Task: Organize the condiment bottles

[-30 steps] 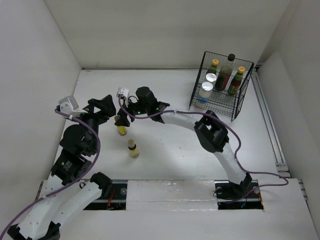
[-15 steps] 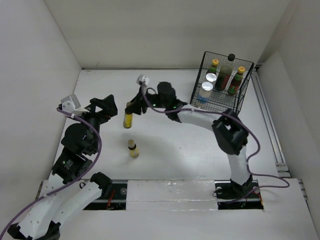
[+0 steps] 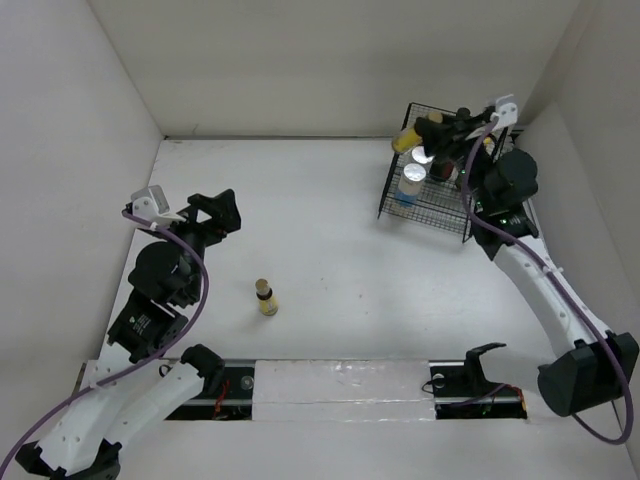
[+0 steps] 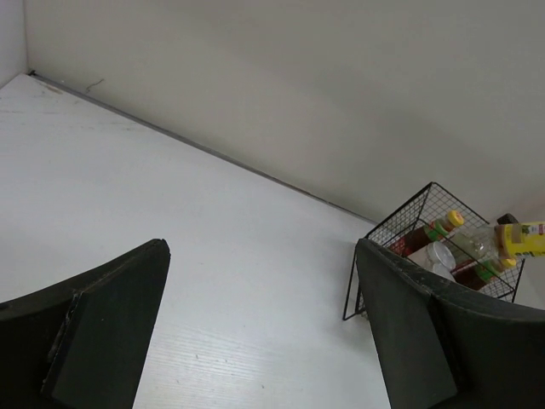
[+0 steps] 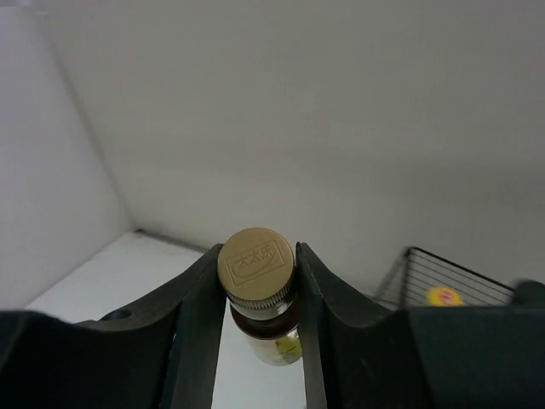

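My right gripper point(image 3: 420, 133) is shut on a tiny yellow bottle point(image 3: 406, 140) and holds it in the air over the back left corner of the black wire basket point(image 3: 440, 207). In the right wrist view the fingers clamp the bottle's tan cap point(image 5: 255, 266). Inside the basket stand white-blue silver-capped bottles point(image 3: 410, 182) and brown yellow-capped bottles point(image 4: 438, 228); the arm hides the rest. Another tiny yellow bottle point(image 3: 266, 298) stands upright on the table. My left gripper point(image 3: 222, 212) is open with nothing in it, left of the middle and well away from that bottle.
The basket stands in the back right corner, close to the right wall. White walls close off the left, back and right sides of the table point(image 3: 330, 270). The left wrist view looks across bare table to the basket point(image 4: 383, 247).
My right arm has swung from left of the table's middle to the basket at back right, carrying the tiny yellow bottle. The left arm has hardly moved.
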Available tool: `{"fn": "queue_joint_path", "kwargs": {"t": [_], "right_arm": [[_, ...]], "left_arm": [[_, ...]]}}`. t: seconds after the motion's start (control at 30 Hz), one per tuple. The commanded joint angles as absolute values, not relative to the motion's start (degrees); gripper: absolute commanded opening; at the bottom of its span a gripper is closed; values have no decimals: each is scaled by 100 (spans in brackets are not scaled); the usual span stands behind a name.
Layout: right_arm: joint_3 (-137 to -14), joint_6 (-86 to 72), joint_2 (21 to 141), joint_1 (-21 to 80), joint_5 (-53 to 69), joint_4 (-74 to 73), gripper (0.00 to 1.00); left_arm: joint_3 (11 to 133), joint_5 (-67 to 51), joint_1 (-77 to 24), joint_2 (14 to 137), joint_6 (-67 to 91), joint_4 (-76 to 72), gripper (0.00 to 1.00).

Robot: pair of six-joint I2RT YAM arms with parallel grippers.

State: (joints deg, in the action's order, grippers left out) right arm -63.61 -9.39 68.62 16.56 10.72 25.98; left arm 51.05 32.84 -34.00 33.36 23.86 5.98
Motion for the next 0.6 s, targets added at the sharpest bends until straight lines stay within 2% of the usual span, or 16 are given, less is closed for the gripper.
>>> {"fn": "queue_joint_path", "kwargs": {"t": [0.0, 0.3, 0.57], "right_arm": [[-6284, -668, 6733, 1179, -149, 2005, 22], [-6670, -668, 7549, 54, -124, 1793, 19], [-6724, -721, 7945, -281, -9, 1942, 19]], "left_arm": [[5150, 3208, -3375, 3393, 2347, 422, 87], [5150, 3103, -3375, 3507, 2399, 422, 87], [5150, 3103, -3375, 3560, 2399, 422, 87]]}}
